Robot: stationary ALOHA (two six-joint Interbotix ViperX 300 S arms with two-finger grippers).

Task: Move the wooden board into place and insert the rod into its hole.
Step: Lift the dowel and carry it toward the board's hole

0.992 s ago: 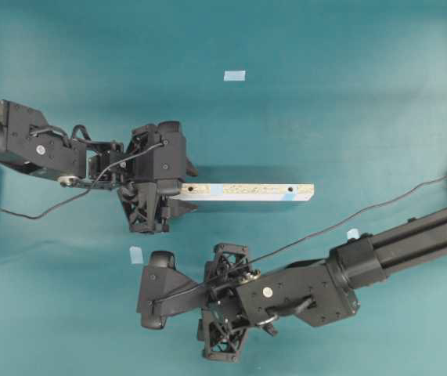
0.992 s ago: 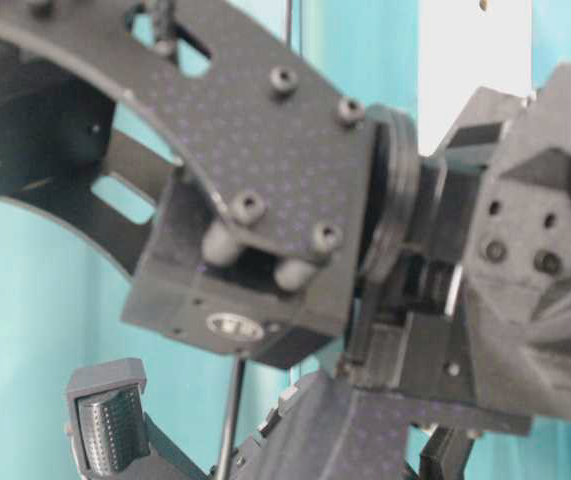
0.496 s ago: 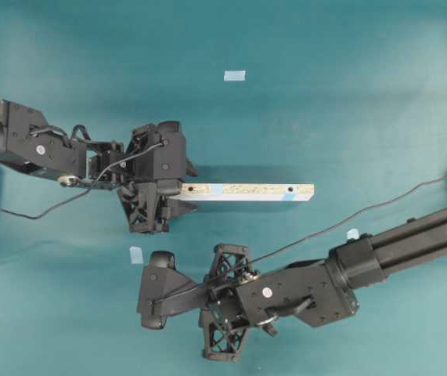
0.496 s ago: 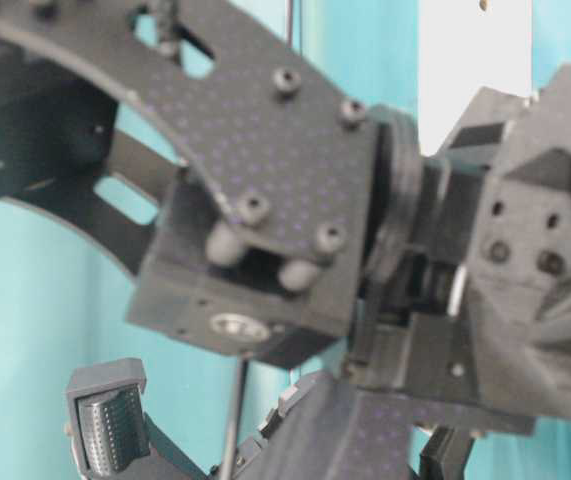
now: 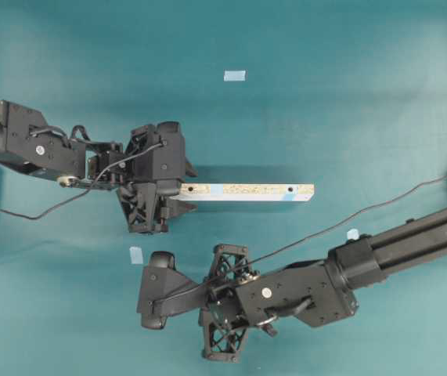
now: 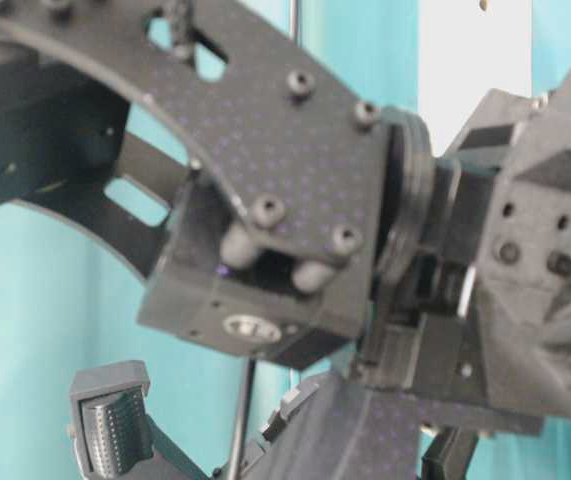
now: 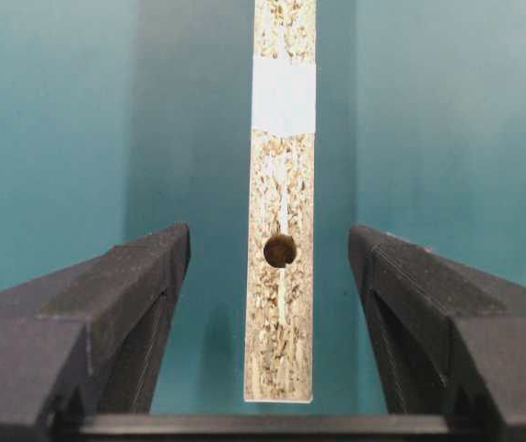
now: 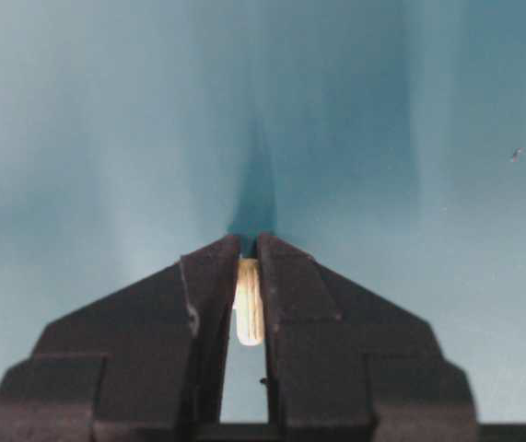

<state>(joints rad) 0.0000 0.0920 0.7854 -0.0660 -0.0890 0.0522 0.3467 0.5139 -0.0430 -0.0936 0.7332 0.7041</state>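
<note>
The right gripper (image 8: 249,276) is pinched shut on the rod (image 8: 249,311), upright between its tips; small, stiff and likely slippery, so a mid-length hold suits. The left gripper (image 7: 272,304) stands wide, the board (image 7: 281,304) untouched between its jaws, hole (image 7: 280,250) up.

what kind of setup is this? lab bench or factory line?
Likely a lab test bench: a plain teal tabletop with two robot arms, a lone wooden board with a drilled hole, and taped position markers.
</note>
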